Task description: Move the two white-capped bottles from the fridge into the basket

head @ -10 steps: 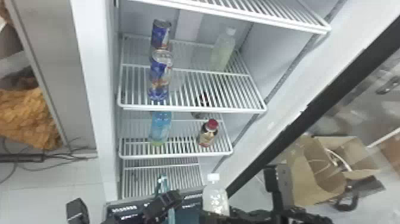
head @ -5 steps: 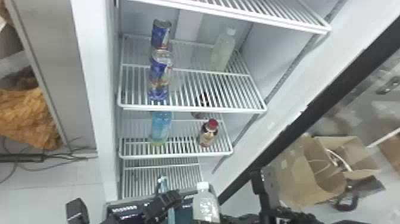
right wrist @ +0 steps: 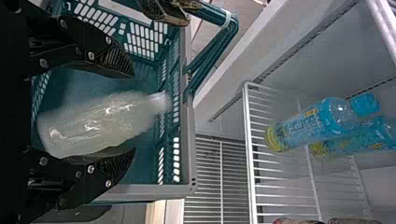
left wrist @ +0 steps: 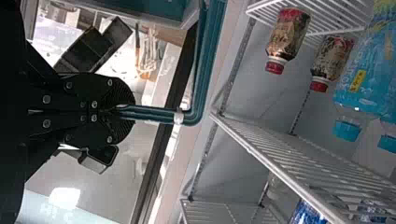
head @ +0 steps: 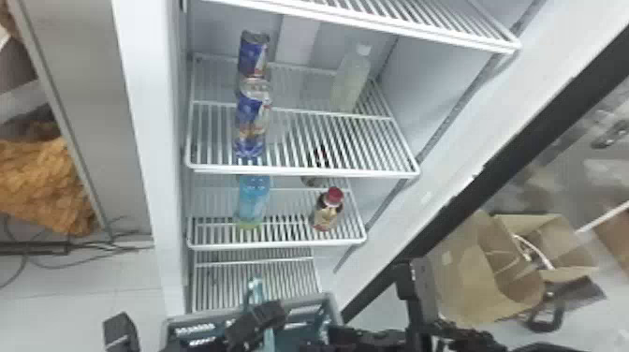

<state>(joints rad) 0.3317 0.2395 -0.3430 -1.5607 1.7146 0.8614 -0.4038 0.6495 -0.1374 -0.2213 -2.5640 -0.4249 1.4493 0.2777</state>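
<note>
Low in the head view, my left gripper is by the teal basket's handle; in the left wrist view my left gripper is shut on that handle. To its right is my right gripper's dark arm section. The right wrist view has my right gripper open over the basket, a blurred pale white-capped bottle lying loose between its spread fingers, within the basket's walls. Another white-capped bottle stands at the back right of an upper fridge shelf.
Blue cans stand left on that same shelf. One shelf lower are a blue bottle and a red-capped bottle. The black-edged fridge door slants at right, cardboard boxes beyond it.
My right gripper has gone left and down to the basket with the bottle and has let go of it. The left gripper has barely moved.
</note>
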